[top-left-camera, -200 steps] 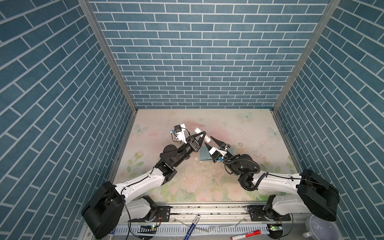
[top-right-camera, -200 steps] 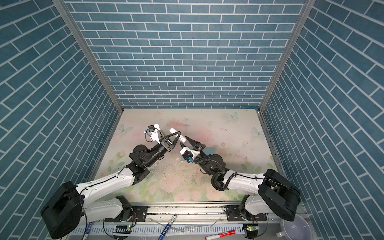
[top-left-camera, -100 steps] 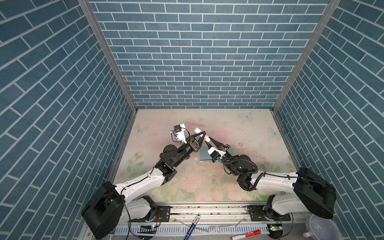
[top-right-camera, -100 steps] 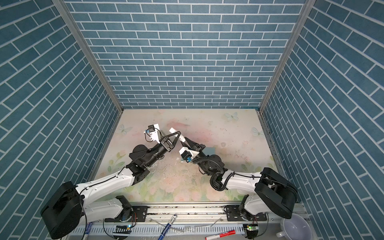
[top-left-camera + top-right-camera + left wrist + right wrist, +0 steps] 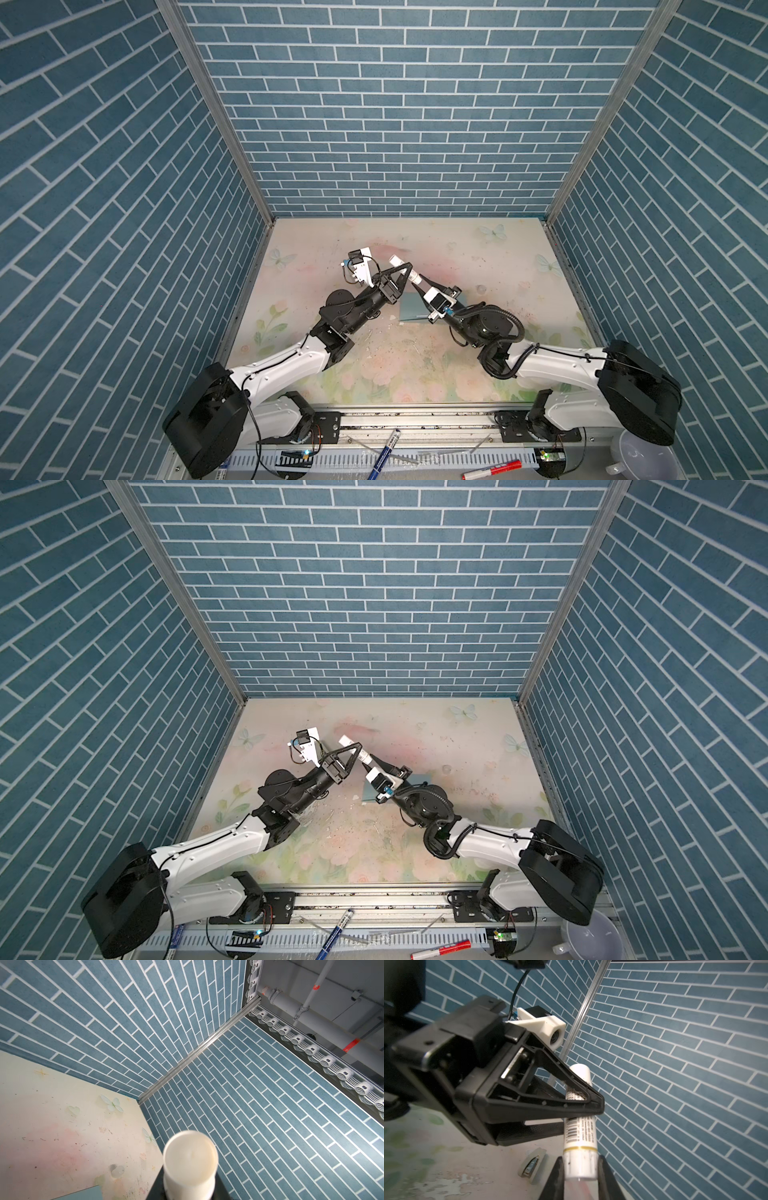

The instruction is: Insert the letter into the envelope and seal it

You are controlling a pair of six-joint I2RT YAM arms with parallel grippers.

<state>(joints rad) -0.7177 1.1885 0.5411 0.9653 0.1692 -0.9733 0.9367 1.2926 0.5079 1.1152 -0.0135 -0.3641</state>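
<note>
Seemingly, glue stick (image 5: 580,1132) in right gripper (image 5: 579,1160).

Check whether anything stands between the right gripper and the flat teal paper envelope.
Yes: a white plastic glue stick is clamped in the right gripper, and the left gripper grips it too. The envelope lies flat beneath the right arm.
</note>
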